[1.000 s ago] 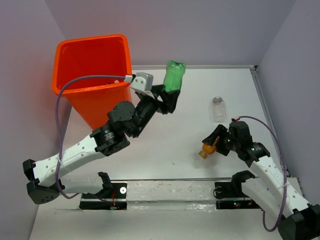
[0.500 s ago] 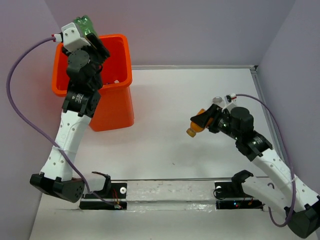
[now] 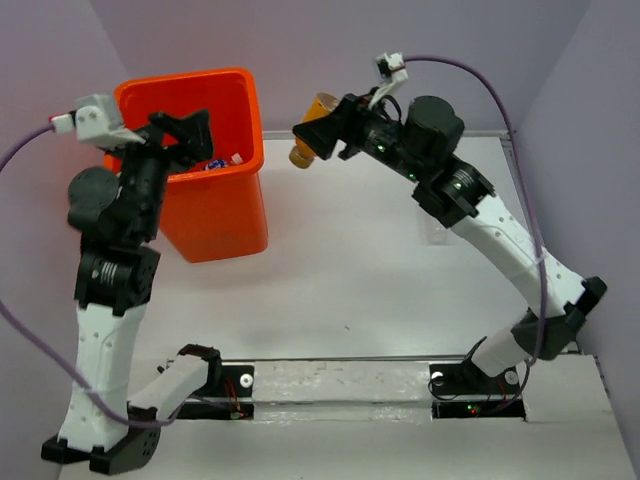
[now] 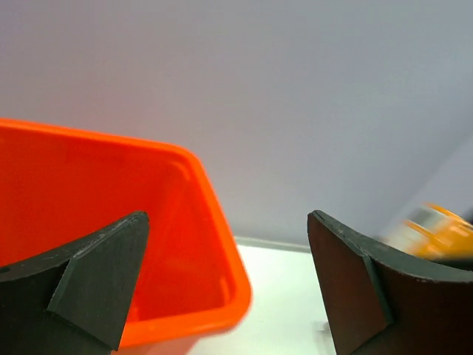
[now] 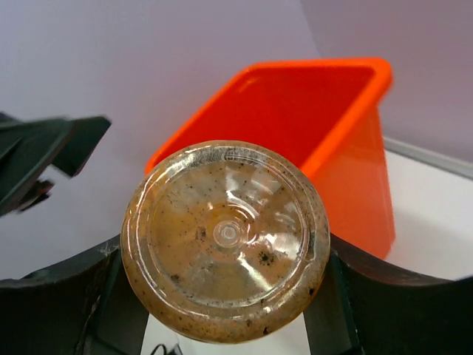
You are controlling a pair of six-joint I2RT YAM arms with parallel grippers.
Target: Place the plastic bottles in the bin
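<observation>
The tall orange bin (image 3: pixel 210 205) stands at the back left. My left gripper (image 3: pixel 185 135) hangs over its mouth, open, with nothing between its fingers (image 4: pixel 103 274). From the left wrist I look past the bin's rim (image 4: pixel 222 255). Blue-and-white bottle parts (image 3: pixel 216 162) show inside the bin. To the right of the bin, my right gripper (image 3: pixel 328 128) is shut on a stubby orange bottle (image 3: pixel 310 140), held high in the air. In the right wrist view the orange bottle's base (image 5: pixel 225 240) fills the jaws, with the bin (image 5: pixel 325 126) behind it.
A clear bottle (image 3: pixel 431 234) lies on the table at the right, mostly hidden behind the right arm. Purple walls close in the back and both sides. The left gripper's tip (image 5: pixel 52 151) shows at the left of the right wrist view.
The left arm swung the green bottle up over the bin and opened; the green bottle is gone from its jaws. The right arm raised the orange bottle up and left, toward the bin.
</observation>
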